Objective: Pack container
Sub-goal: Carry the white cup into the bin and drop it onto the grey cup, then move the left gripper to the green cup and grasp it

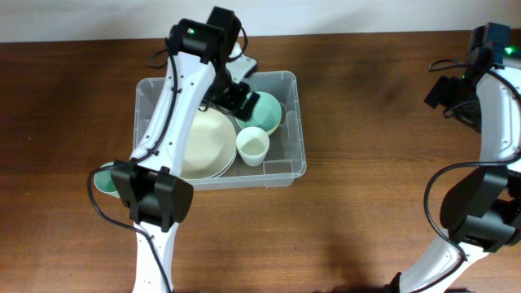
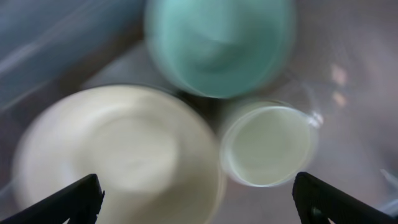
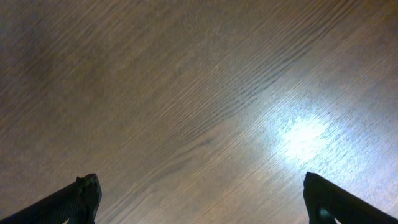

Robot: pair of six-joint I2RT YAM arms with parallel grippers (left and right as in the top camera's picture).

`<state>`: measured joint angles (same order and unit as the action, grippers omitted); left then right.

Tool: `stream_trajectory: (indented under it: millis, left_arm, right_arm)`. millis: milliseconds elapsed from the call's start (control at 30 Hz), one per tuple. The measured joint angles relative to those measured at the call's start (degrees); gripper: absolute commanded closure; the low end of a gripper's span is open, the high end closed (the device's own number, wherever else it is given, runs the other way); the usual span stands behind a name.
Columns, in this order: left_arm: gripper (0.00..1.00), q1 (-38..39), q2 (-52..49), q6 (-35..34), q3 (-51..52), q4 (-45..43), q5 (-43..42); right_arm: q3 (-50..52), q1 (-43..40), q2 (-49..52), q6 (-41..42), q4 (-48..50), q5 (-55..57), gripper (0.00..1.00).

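Fingers (image 2: 78, 200) on your left gripper (image 2: 198, 200) are spread wide, nothing between them. They hang over the inside of the container (image 1: 291, 159), which sits on the table (image 1: 374, 203) left of centre, toward the far edge. Left wrist view is blurred, but under the fingers you've got a cream plate (image 2: 118, 149), a pale cup (image 2: 267, 144) just beside it and a teal bowl (image 2: 217, 43) behind both, all inside the container. Your right gripper (image 3: 205, 202) is well apart from the container, fingers (image 3: 78, 199) spread too, over bare wood. Half hidden, a teal cup (image 1: 101, 181) sits on the table just outside the container's near-left corner.
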<state>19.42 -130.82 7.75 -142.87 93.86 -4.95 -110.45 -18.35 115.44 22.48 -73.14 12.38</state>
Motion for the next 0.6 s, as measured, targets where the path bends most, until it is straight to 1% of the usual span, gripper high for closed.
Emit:
stream_trajectory:
  millis: [133,200,300,367,467,600]
  left_arm:
    - [0.01,-4.02,0.28,-14.14,-7.67,2.36,11.65]
    - [0.0,-10.05,2.58,-21.64,-9.03,2.43,15.39]
    - [0.0,-17.46,6.27,-26.82,-8.52,2.51,16.63]
    - [0.01,-21.73,10.23,-29.97,-6.45,2.54,17.68]
    - [0.0,-25.46,20.65,-34.47,4.28,2.4,19.78]
    - [0.01,-26.45,32.81,-42.86,22.1,2.75,23.06]
  right_arm:
    - [0.02,0.0,0.0,0.0,0.0,0.0,0.01]
    - [0.02,0.0,0.0,0.0,0.0,0.02,0.01]
    - [0.02,0.0,0.0,0.0,0.0,0.0,0.01]
    - [0.0,0.0,0.0,-0.02,-0.02,0.0,0.01]
    - [0.02,0.0,0.0,0.02,0.0,0.02,0.01]
    - [0.02,0.0,0.0,-0.02,0.02,0.0,0.01]
